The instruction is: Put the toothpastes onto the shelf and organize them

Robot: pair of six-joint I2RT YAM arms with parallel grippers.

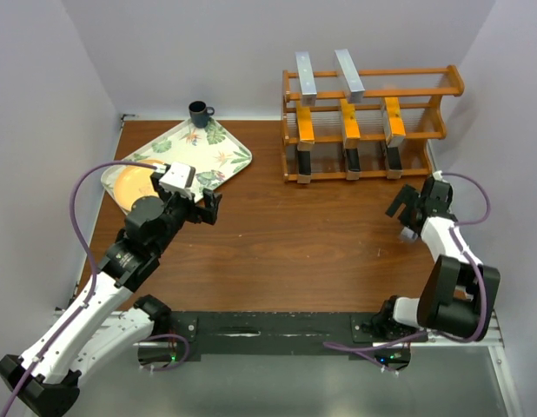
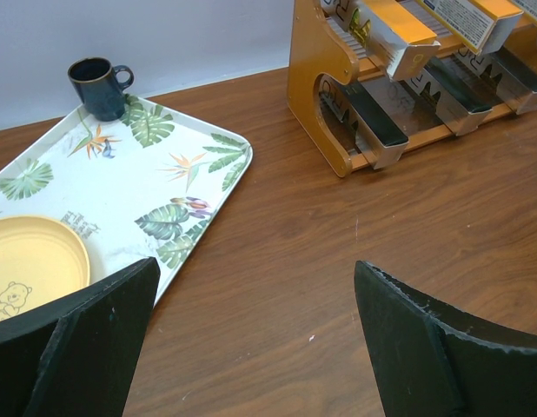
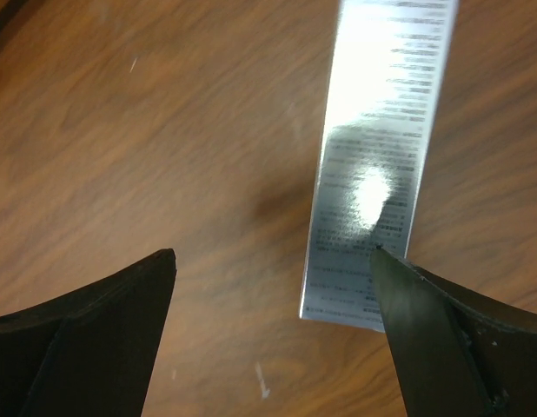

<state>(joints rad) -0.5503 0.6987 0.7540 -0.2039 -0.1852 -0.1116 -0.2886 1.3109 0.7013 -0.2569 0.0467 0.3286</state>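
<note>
Nearest us, the right gripper [image 3: 273, 252] hangs over the table [image 3: 164, 130], fingers spread wide. A silver-grey toothpaste [image 3: 381, 130] lies flat below, its near corner by one finger; we cannot tell whether they touch. The left gripper [image 2: 255, 265] is likewise spread and holds nothing. Beyond it we see a leaf-patterned tray [image 2: 212, 165] carrying a yellow plate [image 2: 34, 256] and a dark mug [image 2: 99, 87]. Farthest back, the shelf [image 1: 416, 85] holds two silver-grey boxes [image 1: 305, 76] on top, three orange boxes [image 1: 349, 122] in the middle and three black boxes [image 1: 348, 161] below.
</note>
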